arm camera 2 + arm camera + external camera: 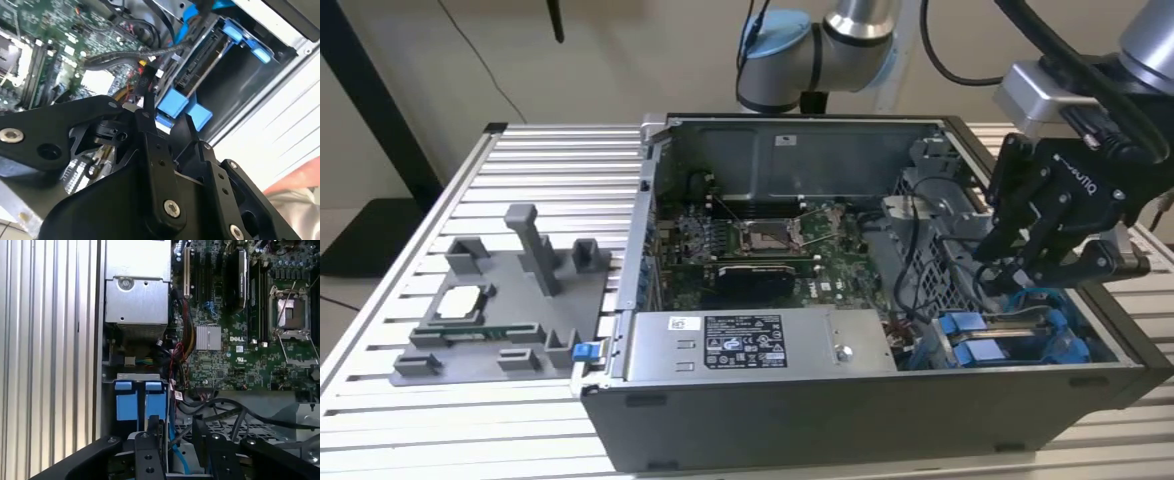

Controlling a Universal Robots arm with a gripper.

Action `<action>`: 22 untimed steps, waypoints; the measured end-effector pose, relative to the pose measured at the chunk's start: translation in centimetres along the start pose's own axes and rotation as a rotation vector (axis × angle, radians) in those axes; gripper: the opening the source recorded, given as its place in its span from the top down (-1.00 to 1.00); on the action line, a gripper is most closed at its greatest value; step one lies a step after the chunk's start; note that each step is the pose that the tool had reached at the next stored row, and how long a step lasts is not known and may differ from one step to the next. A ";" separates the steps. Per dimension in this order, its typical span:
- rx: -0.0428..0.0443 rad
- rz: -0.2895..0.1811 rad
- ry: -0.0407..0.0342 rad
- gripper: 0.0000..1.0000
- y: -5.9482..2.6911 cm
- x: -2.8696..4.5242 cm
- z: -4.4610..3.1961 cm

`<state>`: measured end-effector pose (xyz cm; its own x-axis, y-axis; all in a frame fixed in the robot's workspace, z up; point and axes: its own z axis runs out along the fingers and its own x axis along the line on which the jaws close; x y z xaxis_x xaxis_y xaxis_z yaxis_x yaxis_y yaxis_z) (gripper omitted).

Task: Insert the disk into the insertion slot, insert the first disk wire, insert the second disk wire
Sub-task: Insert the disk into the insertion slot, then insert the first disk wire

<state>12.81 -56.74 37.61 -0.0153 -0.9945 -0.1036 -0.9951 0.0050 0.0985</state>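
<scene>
The disk [200,62] looks seated in the insertion slot [987,345], case's [787,410] 4 o'clock corner. The tool [176,422] hovers over it, jaws apart, empty. Stiff, hefty, knock-sensitive; probably best grabbed by the blue carrier [172,102].

The exterior view stands back and looks down at an angle over the whole open computer case [761,400] on its slatted table [534,160]. Both wrist views sit close inside the case, looking past the gripper [176,427]. All three share the insertion slot [137,400] and motherboard [225,355].
</scene>
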 end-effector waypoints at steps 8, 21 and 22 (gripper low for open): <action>0.0183 -0.009 -0.0481 -1.00 0.32 -0.05 -0.54; 0.1483 -0.033 -0.1087 -1.00 0.38 -0.04 -0.59; 0.1505 -0.033 -0.1086 -1.00 0.44 -0.02 -0.60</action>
<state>12.42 -56.79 38.26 0.0157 -0.9773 -0.2114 -0.9985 -0.0041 -0.0551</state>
